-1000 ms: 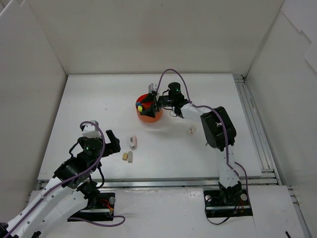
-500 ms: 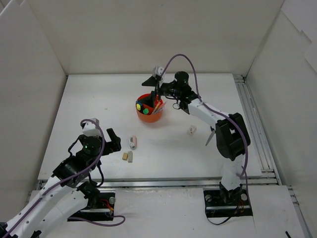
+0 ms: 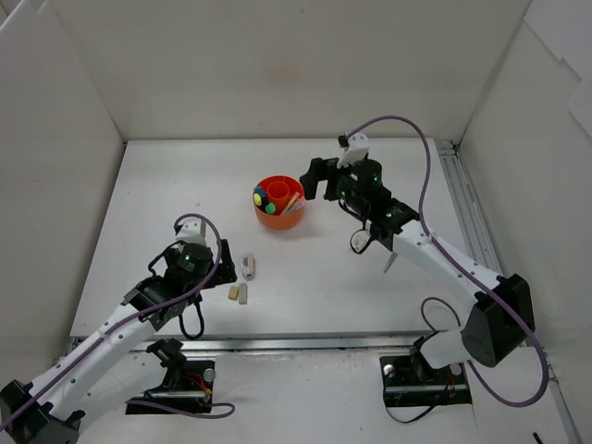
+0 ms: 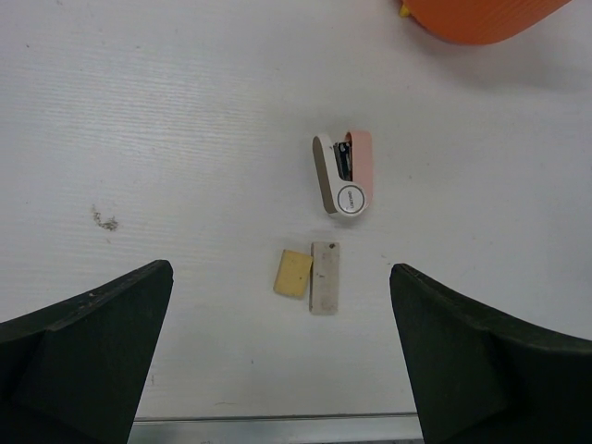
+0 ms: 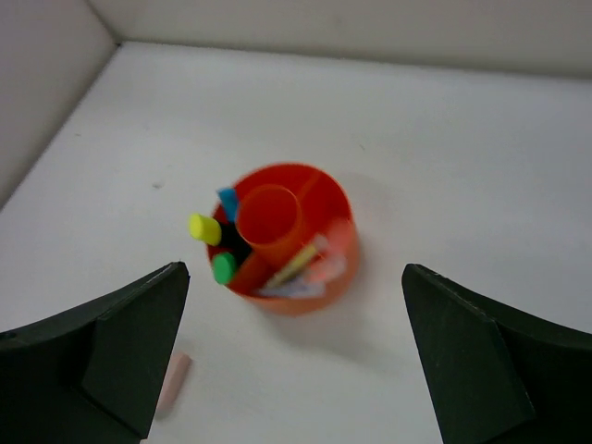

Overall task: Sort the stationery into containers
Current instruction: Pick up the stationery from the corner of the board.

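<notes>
Your right tool [image 3: 315,180] is hanging with its jaws standing wide apart and gripping nothing, just right of the orange organiser [image 3: 278,203]. The organiser is sitting on the worktop [image 3: 166,185] around its middle, a little toward the far edge. In the right wrist view the organiser [image 5: 287,236] is lying between the two spread fingers [image 5: 102,356]. Three highlighters, their yellow [image 5: 203,228], blue [image 5: 228,202] and green [image 5: 223,268] ends showing, are standing together in one compartment, and thin pens [image 5: 292,266] are leaning in the next one beside the central well.

Your left tool [image 3: 222,264] is hovering with its jaws fully apart, and it too is carrying nothing. It is hanging toward the near edge, left of centre, over three loose pieces. A small pink and white stapler [image 4: 342,173] is lying nearest the organiser. A tan eraser [image 4: 294,273] and a pale grey piece [image 4: 324,277] are lying side by side just nearer the near edge, touching or almost touching.
</notes>
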Controlling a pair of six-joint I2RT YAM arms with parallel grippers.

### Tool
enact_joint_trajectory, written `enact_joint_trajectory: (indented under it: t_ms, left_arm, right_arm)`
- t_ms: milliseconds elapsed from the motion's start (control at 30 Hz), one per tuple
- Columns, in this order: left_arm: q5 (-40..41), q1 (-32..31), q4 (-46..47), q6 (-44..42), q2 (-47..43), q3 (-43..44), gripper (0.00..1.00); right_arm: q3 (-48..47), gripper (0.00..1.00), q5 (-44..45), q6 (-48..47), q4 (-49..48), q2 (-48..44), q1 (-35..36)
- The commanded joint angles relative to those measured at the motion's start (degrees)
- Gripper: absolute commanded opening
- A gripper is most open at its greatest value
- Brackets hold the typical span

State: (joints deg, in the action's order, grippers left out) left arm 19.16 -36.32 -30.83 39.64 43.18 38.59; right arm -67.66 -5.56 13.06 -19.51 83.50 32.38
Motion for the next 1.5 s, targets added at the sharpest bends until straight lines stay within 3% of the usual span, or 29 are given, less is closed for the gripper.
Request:
enact_joint_trajectory:
  t_ms: [0, 100, 233, 433, 600, 900, 1167, 1200, 1300, 1467]
  left_arm:
    - [-1.8, 0.3, 4.7, -1.0, 3.1, 2.5, 0.99]
    - [-4.2, 0.3, 9.3, -2.5, 5.5, 1.1, 0.99]
    - [-7.6, 0.3, 15.4, -4.0, 9.5, -0.1, 1.00]
    - [-8.9, 0.3, 17.0, -3.6, 18.5, 2.4, 0.99]
    - [-10.0, 0.8, 18.8, -3.3, 20.1, 1.8, 1.00]
    - [-10.5, 1.9, 18.0, -3.6, 18.7, 0.9, 0.99]
    - [-10.0, 3.6, 15.6, -5.3, 15.1, 1.3, 0.99]
    - [-10.1, 3.6, 15.6, -5.6, 14.8, 1.4, 0.99]
    - [-10.3, 4.1, 15.2, -5.9, 14.2, 1.6, 0.99]
    - [-11.2, 5.2, 15.8, -6.8, 13.6, 1.4, 0.99]
  right_arm:
    - [6.8, 0.98, 20.6, 9.0, 9.7, -6.9, -0.3]
    - [12.9, 0.98, 25.1, 13.2, 13.0, -11.5, -1.4]
    - [17.3, 0.98, 23.8, 15.9, 18.5, -12.9, -3.1]
    - [20.8, 0.98, 20.9, 21.4, 24.3, -10.1, -3.9]
    - [19.5, 0.98, 16.8, 23.9, 25.0, -1.5, -3.7]
    - [12.3, 0.93, 21.7, 24.3, 25.7, 11.1, -5.9]
    - [9.9, 0.66, 18.3, 25.2, 26.3, 17.5, -7.6]
    - [9.4, 0.52, 18.5, 25.1, 26.3, 17.7, -7.7]
    - [9.2, 0.25, 19.8, 24.6, 26.3, 16.7, -7.8]
    - [6.3, 0.15, 21.7, 17.6, 26.2, 13.1, -7.5]
